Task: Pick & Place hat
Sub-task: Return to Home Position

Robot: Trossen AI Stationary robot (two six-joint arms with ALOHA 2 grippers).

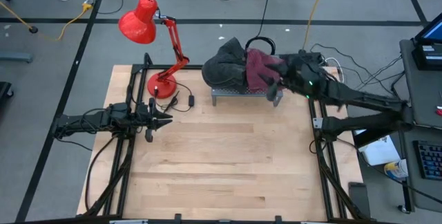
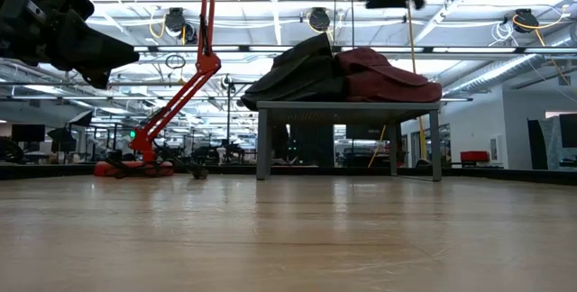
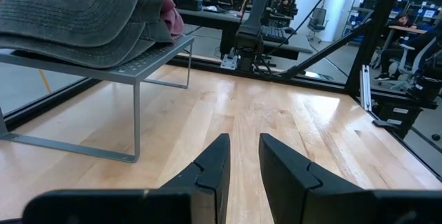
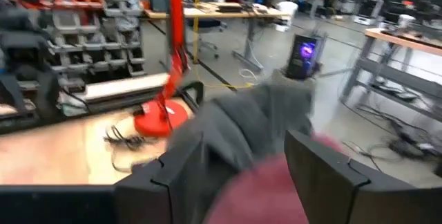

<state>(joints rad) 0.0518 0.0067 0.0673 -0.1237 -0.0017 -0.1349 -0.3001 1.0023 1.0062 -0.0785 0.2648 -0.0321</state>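
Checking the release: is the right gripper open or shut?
Open: the right gripper has fingers wide apart over the caps on the shelf, holding nothing. Left gripper waits at left.

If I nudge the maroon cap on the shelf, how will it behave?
Likely floppy: the maroon cap slumps flat on the shelf. It touches the black caps, so it may drag them. Probably light cloth, apt to slide. Right gripper hovers open above it; left gripper waits at the table's left.

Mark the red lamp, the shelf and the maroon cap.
red lamp (image 1: 163, 84), high view, on its round base.
shelf (image 2: 347, 106), low view, on its front edge.
maroon cap (image 2: 386, 76), low view, on its crown.
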